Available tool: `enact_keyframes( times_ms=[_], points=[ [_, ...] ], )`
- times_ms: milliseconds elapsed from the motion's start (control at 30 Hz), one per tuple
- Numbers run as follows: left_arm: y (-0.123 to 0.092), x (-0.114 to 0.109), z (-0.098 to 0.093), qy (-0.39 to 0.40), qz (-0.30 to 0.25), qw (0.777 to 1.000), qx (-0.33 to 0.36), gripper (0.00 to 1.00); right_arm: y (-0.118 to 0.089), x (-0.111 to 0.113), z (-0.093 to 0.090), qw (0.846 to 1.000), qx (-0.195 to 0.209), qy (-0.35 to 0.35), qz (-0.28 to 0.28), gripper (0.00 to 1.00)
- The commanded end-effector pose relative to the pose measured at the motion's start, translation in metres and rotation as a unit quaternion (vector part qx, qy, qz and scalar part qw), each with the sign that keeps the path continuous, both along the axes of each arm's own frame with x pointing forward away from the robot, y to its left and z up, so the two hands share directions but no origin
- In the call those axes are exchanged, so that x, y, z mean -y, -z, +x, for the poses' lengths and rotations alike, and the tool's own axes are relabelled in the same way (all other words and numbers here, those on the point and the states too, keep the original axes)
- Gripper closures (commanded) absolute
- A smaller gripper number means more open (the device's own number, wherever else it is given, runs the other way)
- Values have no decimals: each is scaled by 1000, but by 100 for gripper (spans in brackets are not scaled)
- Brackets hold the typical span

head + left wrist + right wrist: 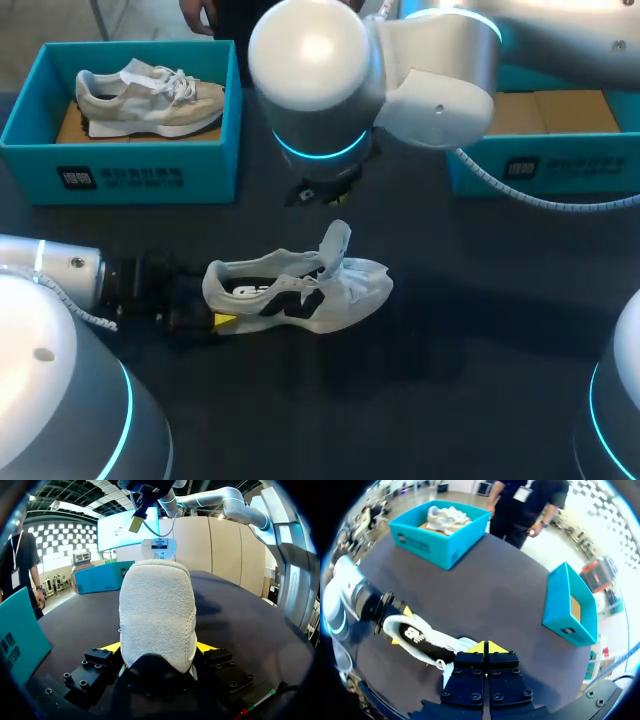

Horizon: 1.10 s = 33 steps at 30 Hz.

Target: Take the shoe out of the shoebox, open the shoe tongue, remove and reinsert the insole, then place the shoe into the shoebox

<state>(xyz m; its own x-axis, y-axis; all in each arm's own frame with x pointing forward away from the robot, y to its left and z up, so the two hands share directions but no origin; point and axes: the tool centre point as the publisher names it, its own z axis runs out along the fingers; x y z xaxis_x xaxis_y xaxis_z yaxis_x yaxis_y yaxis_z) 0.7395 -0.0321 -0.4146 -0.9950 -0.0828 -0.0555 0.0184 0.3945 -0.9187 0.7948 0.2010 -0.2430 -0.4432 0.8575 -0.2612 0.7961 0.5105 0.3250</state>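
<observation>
A teal shoebox [120, 165] well beyond the left jaws holds a beige shoe [150, 100]. A second teal box [560, 165] beside the right jaws shows its cardboard floor. The left jaws pinch the heel of the white shoe [340, 300], which lies on the dark worktop [480, 330] with its tongue raised. The right jaws, pressed together, hang over its front half.
</observation>
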Motion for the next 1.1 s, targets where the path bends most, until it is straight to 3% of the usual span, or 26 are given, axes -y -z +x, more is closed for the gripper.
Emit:
enact_keyframes(
  times_ms=[33,267,333,467,733,1100],
  points=[
    [3,-3,-1,0,0,1000,1,100,1,11,4,999,-21,-26,31,100],
    [3,-3,-1,0,0,1000,1,100,1,11,4,999,-21,-26,31,100],
    [3,-3,-1,0,0,1000,1,100,4,6,7,994,-14,-107,10,100],
    [3,-3,-1,0,0,1000,1,100,2,2,3,985,-30,-169,-21,100],
    [3,-3,-1,0,0,1000,1,100,1,-27,1,967,-47,-245,-53,100],
    [3,-3,-1,0,0,1000,1,100,27,-66,-7,954,-76,-286,-40,100]
  ],
)
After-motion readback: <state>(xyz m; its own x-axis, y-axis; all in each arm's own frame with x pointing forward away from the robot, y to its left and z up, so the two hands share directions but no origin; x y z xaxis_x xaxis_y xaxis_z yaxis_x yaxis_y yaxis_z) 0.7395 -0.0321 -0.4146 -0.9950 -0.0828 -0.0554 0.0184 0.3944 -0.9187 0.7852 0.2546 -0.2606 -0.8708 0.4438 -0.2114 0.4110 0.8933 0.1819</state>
